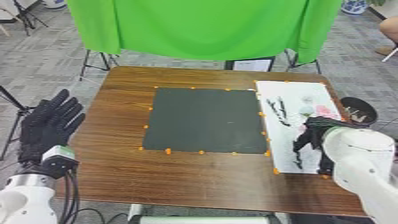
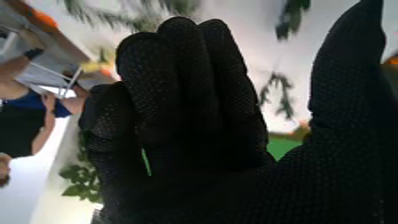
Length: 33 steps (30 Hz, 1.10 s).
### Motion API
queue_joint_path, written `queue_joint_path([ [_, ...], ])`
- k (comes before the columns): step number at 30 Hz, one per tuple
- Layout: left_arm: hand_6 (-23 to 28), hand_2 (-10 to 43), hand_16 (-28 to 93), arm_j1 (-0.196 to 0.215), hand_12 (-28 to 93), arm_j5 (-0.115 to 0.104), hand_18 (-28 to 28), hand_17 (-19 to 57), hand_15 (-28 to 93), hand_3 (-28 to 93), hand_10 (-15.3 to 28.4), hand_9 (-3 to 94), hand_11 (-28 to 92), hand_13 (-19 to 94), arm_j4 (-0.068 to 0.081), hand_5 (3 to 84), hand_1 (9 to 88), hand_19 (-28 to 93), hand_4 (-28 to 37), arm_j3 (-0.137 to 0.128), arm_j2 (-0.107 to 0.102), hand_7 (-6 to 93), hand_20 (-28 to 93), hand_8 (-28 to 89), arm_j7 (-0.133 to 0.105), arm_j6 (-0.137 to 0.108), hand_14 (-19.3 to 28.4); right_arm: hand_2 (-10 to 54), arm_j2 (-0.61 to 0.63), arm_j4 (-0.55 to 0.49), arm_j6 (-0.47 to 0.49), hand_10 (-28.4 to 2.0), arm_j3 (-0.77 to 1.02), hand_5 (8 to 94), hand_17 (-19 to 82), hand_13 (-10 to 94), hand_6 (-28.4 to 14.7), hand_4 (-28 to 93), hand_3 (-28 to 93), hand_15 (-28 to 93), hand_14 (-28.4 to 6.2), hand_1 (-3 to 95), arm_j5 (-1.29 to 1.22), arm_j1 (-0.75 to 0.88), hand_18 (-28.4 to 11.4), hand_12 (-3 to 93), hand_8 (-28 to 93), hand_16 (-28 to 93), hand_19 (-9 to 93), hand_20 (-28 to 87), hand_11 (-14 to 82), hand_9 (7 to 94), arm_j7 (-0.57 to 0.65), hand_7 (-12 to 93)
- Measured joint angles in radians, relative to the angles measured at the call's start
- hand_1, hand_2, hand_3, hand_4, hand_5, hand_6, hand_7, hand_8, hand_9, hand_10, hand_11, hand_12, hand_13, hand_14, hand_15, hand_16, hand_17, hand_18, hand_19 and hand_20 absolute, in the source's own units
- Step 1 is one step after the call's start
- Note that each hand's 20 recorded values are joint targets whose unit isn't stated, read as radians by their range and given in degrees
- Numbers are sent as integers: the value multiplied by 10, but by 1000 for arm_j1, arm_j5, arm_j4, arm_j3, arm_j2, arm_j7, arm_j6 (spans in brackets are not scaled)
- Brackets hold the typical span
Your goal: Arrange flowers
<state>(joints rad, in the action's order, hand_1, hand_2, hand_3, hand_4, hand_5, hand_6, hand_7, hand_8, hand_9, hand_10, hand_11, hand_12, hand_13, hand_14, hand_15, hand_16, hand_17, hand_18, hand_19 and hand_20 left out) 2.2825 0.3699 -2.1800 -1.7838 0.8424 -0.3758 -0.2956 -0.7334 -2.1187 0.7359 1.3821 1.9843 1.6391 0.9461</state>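
Note:
In the head view my left hand is at the table's left side, its fingers straight. Over the white board on the right is my right hand. Beside its far side are a pink flower and a pale green one. Dark sprigs lie farther up the board, and another sprig rests nearer. In the right wrist view my right hand has relaxed fingers with the thumb apart, nothing between them. Leafy sprigs appear beyond the thumb gap.
A black mat with orange markers lies mid-table. A dark round container stands by the table's right edge, close to my right arm. Behind the far edge hangs a green cloth, with tripod legs below it.

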Motion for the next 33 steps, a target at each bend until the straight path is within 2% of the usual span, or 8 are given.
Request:
queue_joint_path([
  [8,86,143,-85,-4,84,1,115,-41,226,719,154,304,146,179,2,383,238,299,-283,-1,-2,68,60,-69,7,1,134,-95,-22,48,-6,-172,-17,733,410,713,-47,-241,615,574,-147,283,-25,5,-238,290,-72,304,918,397,296,771,6,218],
  [15,87,142,-86,-8,84,3,115,-41,226,719,153,304,146,179,2,384,242,300,-283,5,-2,69,60,-69,13,2,134,-95,-51,96,26,-158,-34,741,423,727,-31,-199,694,587,-136,354,-37,-48,-230,301,-33,309,927,391,325,788,19,298],
  [17,88,142,-86,-12,85,11,115,-42,227,720,154,305,148,180,3,385,242,300,-283,9,-2,70,60,-68,18,2,134,-95,-62,119,56,-152,-41,740,428,734,-27,-198,682,592,-134,383,-49,-75,-227,308,121,317,931,392,337,793,29,297],
  [20,88,141,-86,-17,86,50,115,-41,227,720,154,305,149,181,6,386,243,299,-283,12,-2,72,59,-68,29,2,133,-95,-82,148,98,-143,-45,743,438,740,-23,-191,665,594,-127,439,-91,-109,-222,316,215,324,932,398,350,792,55,287],
  [23,88,141,-86,-21,86,59,116,-41,228,720,155,306,149,182,6,387,244,299,-283,13,-1,73,59,-69,31,2,134,-95,-95,167,103,-125,-46,745,451,749,-23,-192,684,588,-117,463,-117,-124,-217,409,227,327,932,395,300,804,70,282],
  [29,88,140,-87,-21,86,39,116,-42,230,720,155,307,150,183,6,387,245,301,-283,13,-1,73,59,-69,30,3,133,-95,-118,148,47,-89,-33,779,540,850,-13,-145,731,488,-71,491,-105,-97,-190,485,245,330,932,369,161,894,70,308],
  [30,88,140,-87,-21,86,38,116,-42,231,721,155,308,151,183,7,387,244,301,-283,13,-1,73,60,-69,30,4,133,-95,-120,140,24,-86,-29,773,555,859,-12,-136,733,477,-68,493,-94,-84,-180,478,250,326,931,348,155,900,67,324],
  [33,88,140,-88,-23,86,36,116,-42,231,721,155,308,151,184,9,388,245,301,-283,15,-1,74,59,-69,30,6,133,-95,-128,112,-49,-77,-19,681,593,888,-7,-103,744,392,-46,500,-52,-35,-151,443,205,373,929,270,109,919,51,490],
])
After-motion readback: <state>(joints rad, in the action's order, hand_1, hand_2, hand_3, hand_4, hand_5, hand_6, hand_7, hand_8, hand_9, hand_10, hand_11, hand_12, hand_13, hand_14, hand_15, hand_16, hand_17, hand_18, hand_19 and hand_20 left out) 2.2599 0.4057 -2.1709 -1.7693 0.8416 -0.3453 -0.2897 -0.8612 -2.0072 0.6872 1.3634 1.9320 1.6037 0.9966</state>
